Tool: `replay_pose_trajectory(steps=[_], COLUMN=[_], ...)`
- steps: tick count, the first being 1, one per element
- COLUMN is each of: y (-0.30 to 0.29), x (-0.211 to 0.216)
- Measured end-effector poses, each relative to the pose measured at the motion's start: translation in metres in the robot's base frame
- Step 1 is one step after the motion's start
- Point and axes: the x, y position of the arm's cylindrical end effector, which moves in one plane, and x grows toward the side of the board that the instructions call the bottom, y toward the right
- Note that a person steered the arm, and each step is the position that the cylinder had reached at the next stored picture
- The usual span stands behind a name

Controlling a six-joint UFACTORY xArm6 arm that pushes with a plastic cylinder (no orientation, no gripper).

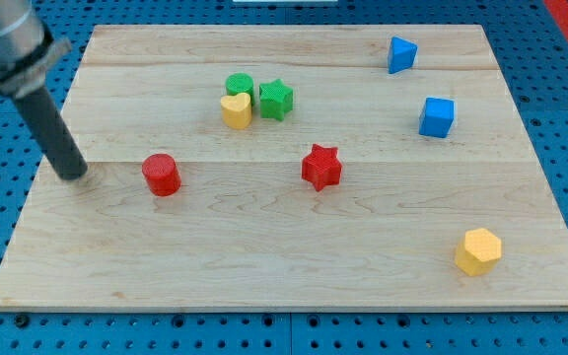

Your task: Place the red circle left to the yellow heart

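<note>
We count seven blocks on the wooden board [264, 256]: two red, two green, two blue... correction, two yellow also, eight in all. The red circular block [162, 175] lies near the left edge, just right of my tip [74, 175], apart, below-left of the yellow heart-shaped block [236, 110]. We have a bare rod, nothing grasped.

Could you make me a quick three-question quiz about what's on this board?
1. True or false: my tip touches the red circle.
2. Which block touches the yellow heart? A) green circle B) red star C) blue cube
3. Fill in: the yellow hexagon sits near the view's bottom ____ corner.

Key: 1 false, it stands apart at the view's left; 2 A; 3 right.
</note>
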Motion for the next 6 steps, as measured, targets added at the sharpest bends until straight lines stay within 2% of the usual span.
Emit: replay_pose_trajectory(steps=[1,2,3,4,5,6], y=[0.032,0.108,0.117,0.095,0.064,0.037], x=[0.047,0.05,0.007,-0.024,-0.004,-0.03])
